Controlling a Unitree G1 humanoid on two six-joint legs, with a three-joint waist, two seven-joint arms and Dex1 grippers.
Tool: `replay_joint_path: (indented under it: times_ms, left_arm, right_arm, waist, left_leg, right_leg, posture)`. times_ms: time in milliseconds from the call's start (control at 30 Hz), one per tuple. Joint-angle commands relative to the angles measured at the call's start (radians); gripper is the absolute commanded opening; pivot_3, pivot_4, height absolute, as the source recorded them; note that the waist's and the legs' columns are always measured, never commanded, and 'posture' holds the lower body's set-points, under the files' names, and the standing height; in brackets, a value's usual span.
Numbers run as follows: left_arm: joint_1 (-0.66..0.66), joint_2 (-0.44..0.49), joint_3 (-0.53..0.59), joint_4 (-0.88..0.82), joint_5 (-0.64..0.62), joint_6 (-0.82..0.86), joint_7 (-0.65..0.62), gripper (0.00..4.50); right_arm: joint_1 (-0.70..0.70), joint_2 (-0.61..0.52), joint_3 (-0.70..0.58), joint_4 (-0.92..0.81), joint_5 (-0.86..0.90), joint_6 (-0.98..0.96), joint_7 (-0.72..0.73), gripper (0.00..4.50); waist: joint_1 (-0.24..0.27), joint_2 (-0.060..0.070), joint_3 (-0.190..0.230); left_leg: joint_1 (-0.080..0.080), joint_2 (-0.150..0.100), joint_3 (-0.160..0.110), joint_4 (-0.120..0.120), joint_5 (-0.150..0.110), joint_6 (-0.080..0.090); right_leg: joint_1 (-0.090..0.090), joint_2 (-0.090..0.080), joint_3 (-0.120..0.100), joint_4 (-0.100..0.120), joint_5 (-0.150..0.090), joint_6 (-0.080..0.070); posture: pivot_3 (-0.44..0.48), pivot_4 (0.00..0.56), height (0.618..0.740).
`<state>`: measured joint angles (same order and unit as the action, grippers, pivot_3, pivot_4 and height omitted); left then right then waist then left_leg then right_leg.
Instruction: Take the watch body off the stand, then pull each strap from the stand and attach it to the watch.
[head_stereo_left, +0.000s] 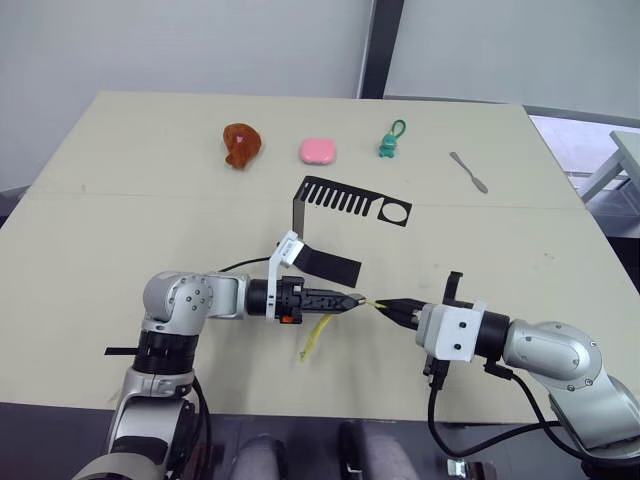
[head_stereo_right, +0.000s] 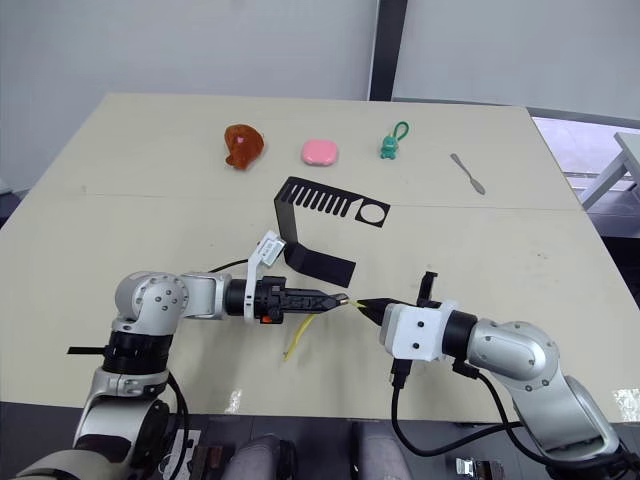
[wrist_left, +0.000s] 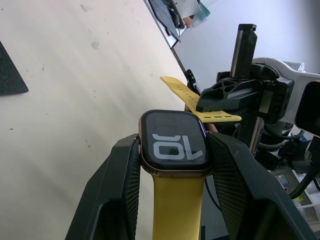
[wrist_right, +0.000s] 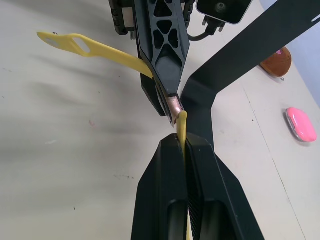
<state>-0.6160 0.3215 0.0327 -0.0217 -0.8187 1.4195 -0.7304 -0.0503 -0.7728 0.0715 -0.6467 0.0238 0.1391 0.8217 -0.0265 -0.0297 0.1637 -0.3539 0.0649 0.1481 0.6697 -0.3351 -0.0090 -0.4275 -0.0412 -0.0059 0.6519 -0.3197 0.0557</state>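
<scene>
Nearest in the left eye view, the two end effectors meet tip to tip above the near middle of the worktop (head_stereo_left: 520, 230). The left end effector (head_stereo_left: 352, 300) points right and clamps the watch body; one yellow strap (head_stereo_left: 316, 336) hangs from it toward the near edge. The right end effector (head_stereo_left: 388, 308) points left, closed on the second strap, whose free end lies just beside the watch. The emptied stand (head_stereo_left: 340, 205) sits just beyond them.

Left wrist view: the watch body (wrist_left: 173, 144) sits squeezed between both fingers (wrist_left: 119, 180), face showing, the attached strap running back between them. The second strap (wrist_left: 200, 106) lies just past the watch's far edge, skewed across rather than in line.

Right wrist view: the closed fingers (wrist_right: 167, 175) pinch the second strap on edge, its tip touching or nearly touching the watch's coppery end. My judgement: the strap's long axis must line up with the slot before sliding in.
</scene>
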Motion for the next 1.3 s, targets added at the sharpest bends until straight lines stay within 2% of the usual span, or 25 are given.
replay_joint_path:
  times_ms: [33, 300, 1300]
  left_arm:
    - [-0.007, -0.021, 0.003, -0.02, -0.028, 0.003, 0.005, 1.57]
    - [-0.005, -0.078, -0.002, -0.031, -0.029, -0.002, 0.052, 1.57]
    - [-0.013, -0.12, 0.028, -0.056, -0.057, 0.041, 0.085, 1.57]
  right_arm:
    - [-0.015, 0.007, 0.002, -0.034, -0.009, -0.024, -0.012, 0.0]
    - [-0.018, 0.008, 0.021, -0.024, -0.053, -0.046, -0.005, 0.0]
    - [-0.057, 0.051, 0.039, 0.016, -0.156, -0.03, -0.016, 0.0]
  waist:
    - [0.0, 0.0, 0.0]
    - [0.0, 0.0, 0.0]
    - [0.0, 0.0, 0.0]
  left_leg:
    - [0.0, 0.0, 0.0, 0.0, 0.0, 0.0]
    - [0.0, 0.0, 0.0, 0.0, 0.0, 0.0]
    - [0.0, 0.0, 0.0, 0.001, 0.0, 0.0]
  right_leg:
    - [0.0, 0.0, 0.0, 0.0, 0.0, 0.0]
    - [0.0, 0.0, 0.0, 0.0, 0.0, 0.0]
    - [0.0, 0.0, 0.0, 0.001, 0.0, 0.0]
  posture:
    - [0.0, 0.15, 0.74]
    - [0.0, 0.15, 0.74]
    - [0.0, 0.15, 0.74]
